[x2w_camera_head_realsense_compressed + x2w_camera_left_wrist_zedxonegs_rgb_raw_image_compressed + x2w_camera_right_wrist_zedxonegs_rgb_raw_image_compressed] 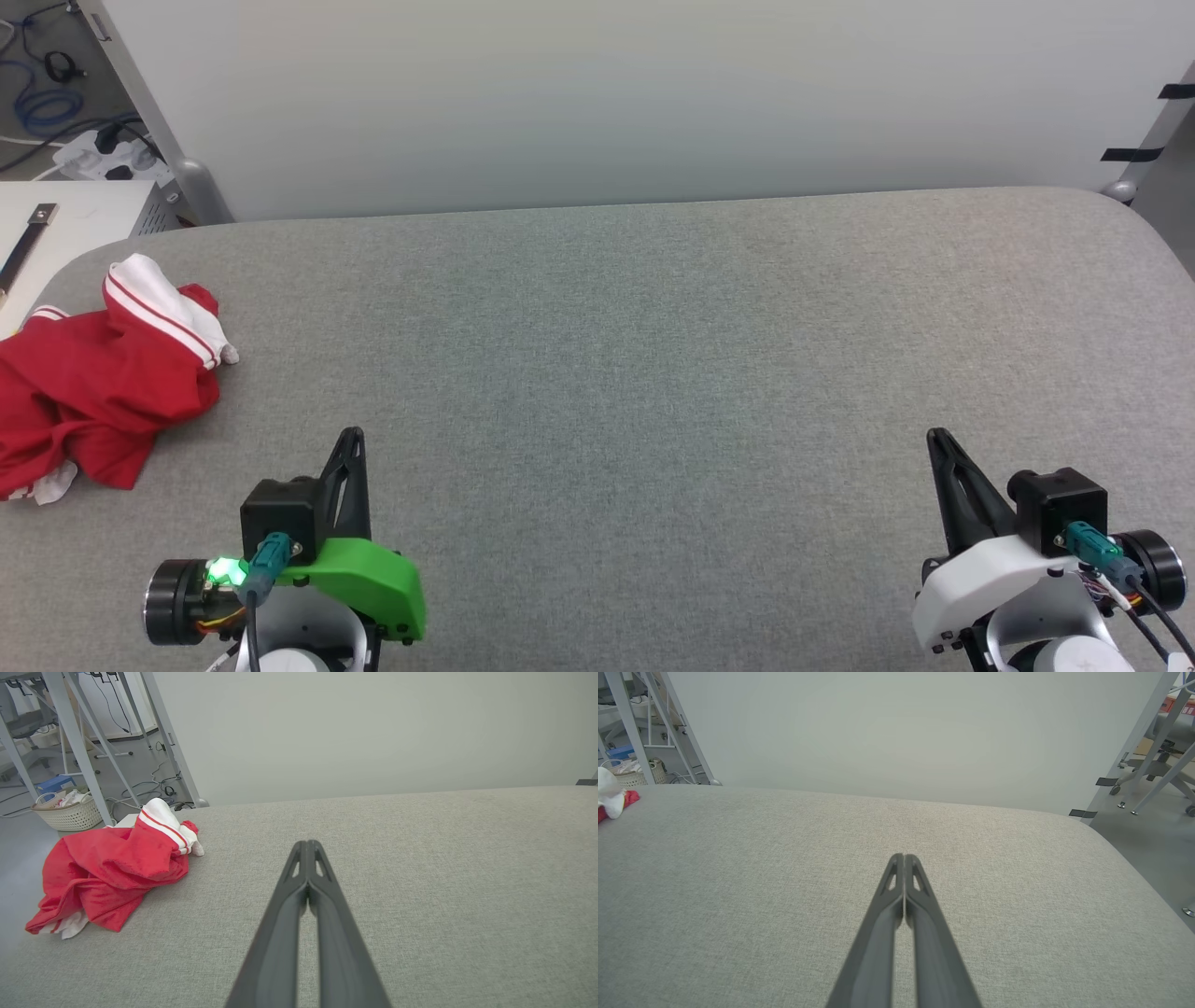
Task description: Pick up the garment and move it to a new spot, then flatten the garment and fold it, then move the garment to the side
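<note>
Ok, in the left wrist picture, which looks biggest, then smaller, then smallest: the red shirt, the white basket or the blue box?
1. red shirt
2. white basket
3. blue box
The basket and box sit farther from the camera, so their real sizes stay unsure.

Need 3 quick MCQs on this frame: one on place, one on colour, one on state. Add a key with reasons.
1. Where does the garment lie on the grey surface?
A) left edge
B) centre
C) right edge

2. What colour is its sleeve?
A) blue
B) white
C) black

3. What state are the left hand and right hand in?
A) both open
B) both shut, empty
C) left gripping the garment

Key:
1 A, it lies crumpled at the robot's left in the head view.
2 B, white with red stripes.
3 B, the fingers are pressed together in each wrist view, with nothing between them.
</note>
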Robot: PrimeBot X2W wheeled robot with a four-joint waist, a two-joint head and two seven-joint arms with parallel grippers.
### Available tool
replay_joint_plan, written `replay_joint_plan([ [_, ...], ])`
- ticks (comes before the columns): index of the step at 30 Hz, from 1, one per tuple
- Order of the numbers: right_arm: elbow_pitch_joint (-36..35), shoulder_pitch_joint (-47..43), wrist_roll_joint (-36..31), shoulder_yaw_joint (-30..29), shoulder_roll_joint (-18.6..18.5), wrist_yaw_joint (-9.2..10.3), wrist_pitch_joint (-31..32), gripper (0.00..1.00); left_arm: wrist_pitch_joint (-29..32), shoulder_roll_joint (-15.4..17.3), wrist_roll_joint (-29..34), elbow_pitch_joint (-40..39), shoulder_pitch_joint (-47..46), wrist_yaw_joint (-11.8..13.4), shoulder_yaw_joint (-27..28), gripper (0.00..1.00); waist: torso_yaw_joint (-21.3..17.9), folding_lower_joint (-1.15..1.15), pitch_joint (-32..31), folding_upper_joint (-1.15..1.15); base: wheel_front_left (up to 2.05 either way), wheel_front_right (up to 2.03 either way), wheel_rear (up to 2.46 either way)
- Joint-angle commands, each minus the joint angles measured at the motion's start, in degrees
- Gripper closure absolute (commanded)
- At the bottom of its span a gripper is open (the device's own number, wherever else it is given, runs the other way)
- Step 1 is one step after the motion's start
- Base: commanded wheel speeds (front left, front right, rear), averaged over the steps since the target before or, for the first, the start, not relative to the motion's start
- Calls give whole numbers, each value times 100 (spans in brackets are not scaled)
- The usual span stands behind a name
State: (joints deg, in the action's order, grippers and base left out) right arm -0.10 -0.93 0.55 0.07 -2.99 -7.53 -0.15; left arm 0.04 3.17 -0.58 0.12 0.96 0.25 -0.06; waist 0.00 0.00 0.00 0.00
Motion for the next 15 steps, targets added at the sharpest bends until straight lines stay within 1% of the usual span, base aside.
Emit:
replay_joint_plan([
  [1,10,93,-55,-7,12,4,15,100,-4,-29,58,-12,-96,-25,6,100,0,0,0,0,0,0,0],
  [15,10,93,-55,-7,12,4,15,100,-4,-29,58,-12,-96,-25,6,100,0,0,0,0,0,0,0],
])
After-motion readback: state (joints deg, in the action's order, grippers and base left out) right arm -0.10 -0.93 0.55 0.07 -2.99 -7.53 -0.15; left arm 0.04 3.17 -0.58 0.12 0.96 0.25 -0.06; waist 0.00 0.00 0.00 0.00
